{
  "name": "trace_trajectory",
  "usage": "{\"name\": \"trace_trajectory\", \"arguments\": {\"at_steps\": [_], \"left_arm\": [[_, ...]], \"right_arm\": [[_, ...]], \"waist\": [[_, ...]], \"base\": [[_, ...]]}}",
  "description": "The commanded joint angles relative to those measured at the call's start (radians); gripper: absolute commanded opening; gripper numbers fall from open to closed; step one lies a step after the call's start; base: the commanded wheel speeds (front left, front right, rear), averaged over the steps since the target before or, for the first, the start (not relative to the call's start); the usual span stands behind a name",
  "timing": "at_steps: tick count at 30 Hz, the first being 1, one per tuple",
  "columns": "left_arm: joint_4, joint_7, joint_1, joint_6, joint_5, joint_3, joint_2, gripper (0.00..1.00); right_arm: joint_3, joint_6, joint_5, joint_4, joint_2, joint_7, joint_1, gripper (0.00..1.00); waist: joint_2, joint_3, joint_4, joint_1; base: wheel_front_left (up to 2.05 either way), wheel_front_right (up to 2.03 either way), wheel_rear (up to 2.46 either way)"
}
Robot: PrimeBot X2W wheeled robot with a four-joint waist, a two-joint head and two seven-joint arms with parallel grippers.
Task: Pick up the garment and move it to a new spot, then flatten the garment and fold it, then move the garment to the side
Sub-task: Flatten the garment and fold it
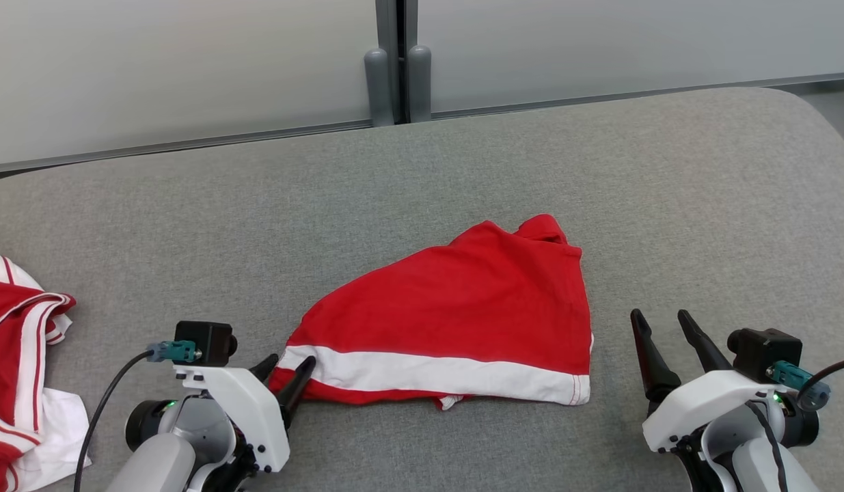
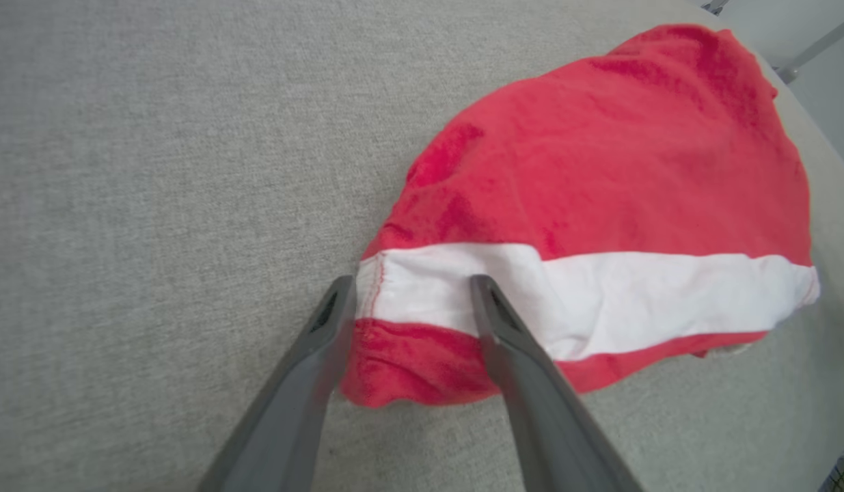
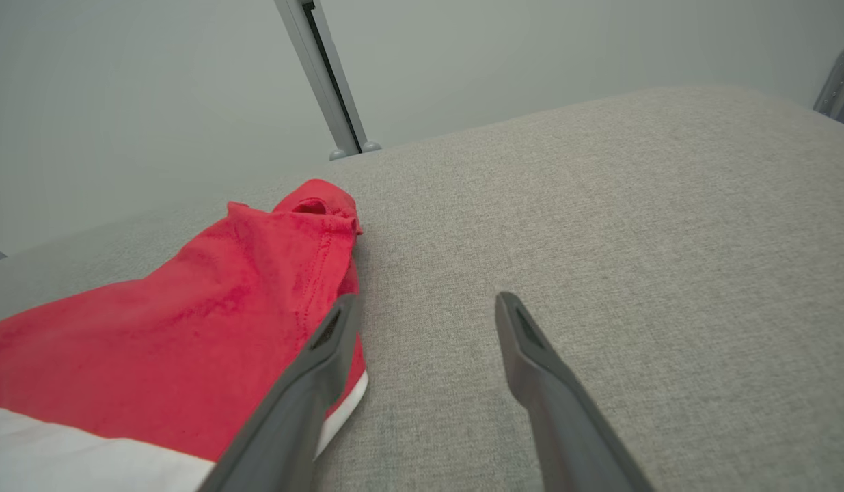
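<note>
Supporting table [image 1: 463, 157]: grey, padded, carrying the garment near its middle.
Garment [image 1: 463, 301]: red with a white band, is lying in a rough triangle.
Striped clothes [image 1: 18, 355]: are lying heaped well left of the garment.
Left end effector [image 1: 292, 359]: fingers apart, straddling the garment's near-left corner, clamping nothing.
Right end effector [image 1: 660, 316]: fingers apart, holding nothing, sitting just right of the garment.

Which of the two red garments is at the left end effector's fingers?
The middle garment, with one broad white band: its corner lies inside the open left end effector. The striped pile lies apart, far left.
</note>
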Motion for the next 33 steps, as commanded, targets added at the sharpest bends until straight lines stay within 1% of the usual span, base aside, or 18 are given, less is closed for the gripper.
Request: {"name": "trace_trajectory", "arguments": {"at_steps": [1,2,3,8,12,13,14,17,18,21,22,24,29,30,31,32,33], "left_arm": [[0.010,0.002,-0.013,-0.005,-0.002,-0.001,0.007,0.43],[0.014,0.001,-0.013,-0.006,-0.003,-0.002,0.006,0.34],[0.018,-0.002,-0.014,-0.008,-0.004,-0.003,0.005,0.00],[0.010,-0.045,-0.013,-0.009,0.011,0.000,0.008,0.00],[-0.033,-0.127,-0.002,0.008,0.069,-0.006,0.029,0.00],[-0.033,-0.127,-0.002,0.008,0.069,-0.006,0.029,0.00],[-0.064,-0.189,0.016,0.033,0.124,-0.014,0.046,0.00],[-0.108,-0.280,0.044,0.067,0.259,-0.075,0.082,0.00],[-0.108,-0.280,0.044,0.067,0.259,-0.075,0.082,0.00],[-0.102,-0.350,0.078,0.114,0.373,-0.135,0.100,0.00],[-0.091,-0.369,0.089,0.127,0.395,-0.151,0.095,0.00],[-0.023,-0.434,0.100,0.171,0.473,-0.201,0.070,0.00],[0.093,-0.455,0.103,0.184,0.480,-0.232,0.024,0.00],[0.112,-0.463,0.101,0.189,0.476,-0.231,0.014,0.23],[0.130,-0.470,0.099,0.191,0.473,-0.230,0.006,0.57],[0.142,-0.478,0.096,0.195,0.471,-0.228,-0.001,0.96],[0.150,-0.485,0.093,0.195,0.461,-0.223,-0.010,1.00]], "right_arm": [[0.001,0.002,0.007,0.004,-0.005,-0.002,-0.004,1.00],[0.001,0.002,0.006,0.006,-0.005,-0.003,-0.004,1.00],[0.001,0.002,0.005,0.007,-0.005,-0.004,-0.004,1.00],[-0.002,0.002,0.008,0.014,-0.005,-0.010,0.002,1.00],[-0.003,0.002,0.005,0.018,-0.005,-0.013,0.008,1.00],[-0.003,0.002,0.005,0.018,-0.005,-0.013,0.008,1.00],[-0.002,0.002,0.005,0.019,-0.005,-0.013,0.011,1.00],[-0.002,0.002,0.005,0.017,-0.006,-0.015,0.015,1.00],[-0.002,0.002,0.005,0.017,-0.006,-0.015,0.015,1.00],[-0.003,0.002,0.004,0.017,-0.006,-0.014,0.013,1.00],[-0.004,0.002,0.005,0.017,-0.006,-0.014,0.011,1.00],[-0.006,0.002,0.006,0.014,-0.011,-0.014,0.010,1.00],[-0.010,0.002,0.002,0.013,-0.018,-0.008,0.011,1.00],[-0.011,0.002,0.002,0.013,-0.018,-0.006,0.013,1.00],[-0.012,0.002,0.001,0.013,-0.018,-0.007,0.015,1.00],[-0.013,0.002,-0.001,0.012,-0.018,-0.005,0.017,1.00],[-0.014,0.002,-0.002,0.012,-0.017,-0.005,0.019,1.00]], "waist": [[0.0000,-0.001,-0.003,0.0000],[0.0000,-0.002,-0.005,0.0000],[0.0000,-0.003,-0.005,0.0000],[0.0000,-0.013,0.002,0.0000],[0.0000,-0.028,0.015,0.0000],[0.0000,-0.028,0.015,0.0000],[0.0000,-0.035,0.021,0.0000],[0.0000,-0.040,0.033,0.0000],[0.0000,-0.040,0.033,0.0000],[0.0000,-0.040,0.040,0.0000],[0.0000,-0.038,0.043,0.0000],[0.0000,-0.036,0.054,0.0000],[0.0000,-0.047,0.061,0.0000],[0.0000,-0.050,0.061,0.0000],[0.0000,-0.054,0.062,0.0000],[0.0000,-0.057,0.063,0.0000],[0.0000,-0.061,0.063,0.0000]], "base": [[0.00,0.00,0.00],[0.00,0.00,0.00],[0.00,0.00,0.00],[0.00,0.00,0.00],[0.00,0.00,0.00],[0.00,0.00,0.00],[0.00,0.00,0.00],[0.00,0.00,0.00],[0.00,0.00,0.00],[0.00,0.00,0.00],[0.00,0.00,0.00],[0.00,0.00,0.00],[0.00,0.00,0.00],[0.00,0.00,0.00],[0.00,0.00,0.00],[0.00,0.00,0.00],[0.00,0.00,0.00]]}}
